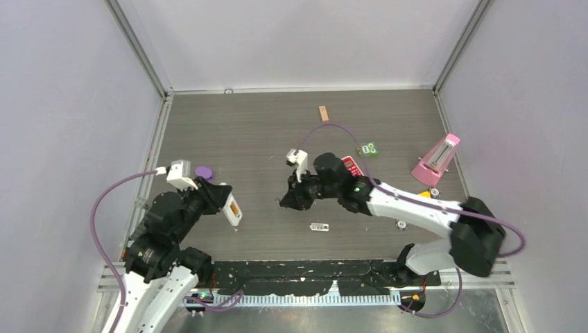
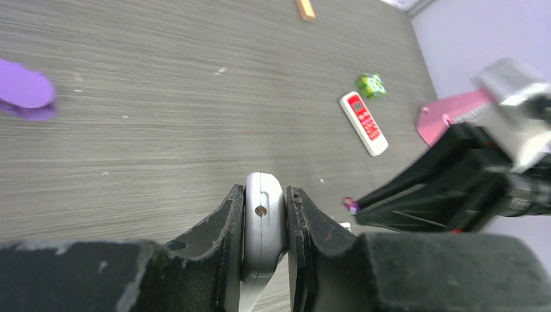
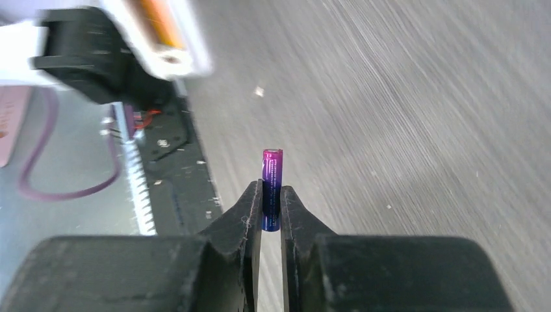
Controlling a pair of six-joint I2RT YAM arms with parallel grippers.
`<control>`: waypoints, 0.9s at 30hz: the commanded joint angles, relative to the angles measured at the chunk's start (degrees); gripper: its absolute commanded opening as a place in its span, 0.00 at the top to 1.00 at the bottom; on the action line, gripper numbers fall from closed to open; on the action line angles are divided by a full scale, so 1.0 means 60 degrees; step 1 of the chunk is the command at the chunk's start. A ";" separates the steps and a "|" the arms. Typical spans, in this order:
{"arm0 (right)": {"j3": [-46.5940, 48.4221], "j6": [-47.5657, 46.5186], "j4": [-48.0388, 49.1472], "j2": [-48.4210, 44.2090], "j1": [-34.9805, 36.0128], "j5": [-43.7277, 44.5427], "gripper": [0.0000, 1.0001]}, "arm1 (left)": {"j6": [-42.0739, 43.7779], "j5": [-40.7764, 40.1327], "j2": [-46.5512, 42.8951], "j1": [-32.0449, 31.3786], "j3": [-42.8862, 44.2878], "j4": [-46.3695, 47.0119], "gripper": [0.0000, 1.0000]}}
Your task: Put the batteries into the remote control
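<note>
From above, your left gripper (image 1: 223,198) is clamped on the white remote (image 1: 237,218) and holds it out over the table (image 1: 263,132). The remote's long axis runs roughly near-to-far, and its open back faces up with the orange battery (image 1: 234,207) showing in the bay. Your right gripper (image 1: 283,202) sits just to the right of it with bare table between them. Its jaws are drawn together, and whatever they carry is too small to make out here.

In the left wrist view, the remote stands edge-on between the two pads, pinched on its flat faces. The right gripper reaches in from the right, and the dark blue-purple battery (image 2: 351,206) shows only as a small purple tip at its nose, short of the remote.

In the right wrist view, the jaws pinch that battery at its lower half, so its long axis runs straight out along the fingers with the upper half bare. The remote lies up and to the left of the jaws, blurred and apart from the battery, with the orange cell visible in it.

The right arm has to close this gap. You will probably need to lay the battery's axis parallel to the orange cell before you press it in.
</note>
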 commanded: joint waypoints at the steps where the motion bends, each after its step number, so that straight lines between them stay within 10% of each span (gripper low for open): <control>1: -0.1016 -0.0966 0.1549 -0.2262 0.0015 -0.1540 0.95 | -0.0567 0.1808 0.0549 0.0003 -0.0236 0.1942 1.00; 12: -0.1777 -0.1267 0.2151 -0.5267 0.0036 -0.3772 0.95 | -0.2917 0.6085 0.2268 -0.0011 -0.1749 0.8179 1.00; 27: 0.1871 0.0474 -0.3999 -0.3619 0.0753 0.1737 0.95 | -0.7722 0.5404 0.5760 -0.0187 -0.3304 1.4913 1.00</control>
